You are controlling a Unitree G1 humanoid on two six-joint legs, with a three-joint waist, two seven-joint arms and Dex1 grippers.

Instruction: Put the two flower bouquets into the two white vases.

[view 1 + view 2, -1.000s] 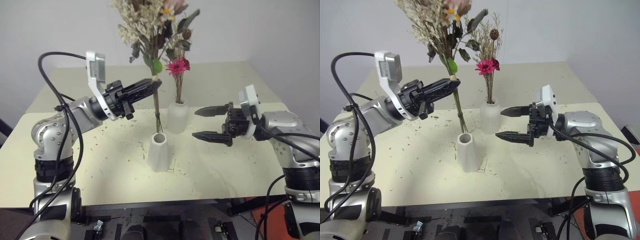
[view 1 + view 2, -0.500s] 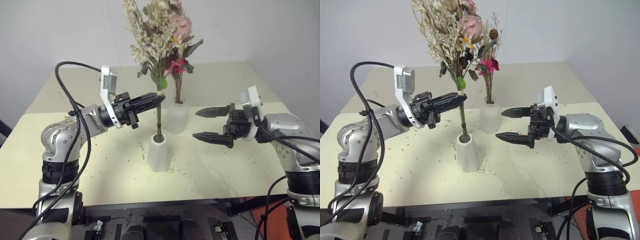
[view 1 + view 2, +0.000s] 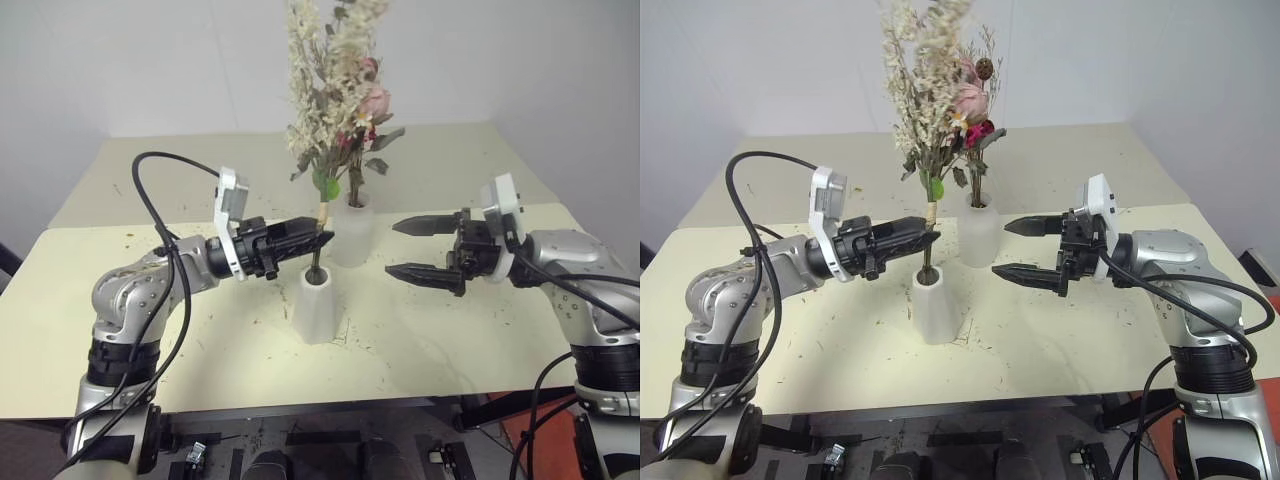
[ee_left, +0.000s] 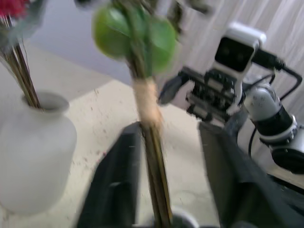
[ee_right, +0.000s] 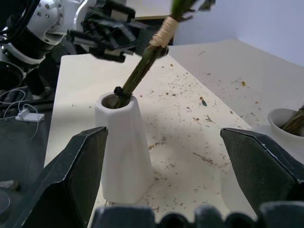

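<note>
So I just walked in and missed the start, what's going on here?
The robot is putting dried flowers into vases. The bushy cream bouquet stands with its stems in the cone vase, the left hand open around the stems. The slim bunch with the pink daisy sits in the bottle vase. The right hand hovers open beside them.

The bushy cream bouquet (image 3: 335, 95) stands in the tapered vase (image 3: 318, 305); the pink-daisy bunch (image 3: 978, 130) fills the bottle vase (image 3: 980, 235).

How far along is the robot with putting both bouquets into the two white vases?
Done: the slim bunch with the pink daisy stands in the bottle-shaped vase. In hand: the bushier bunch has its stems inside the cone vase, with the left gripper open around them. Left: draw that gripper away. The right gripper waits open nearby.
</note>
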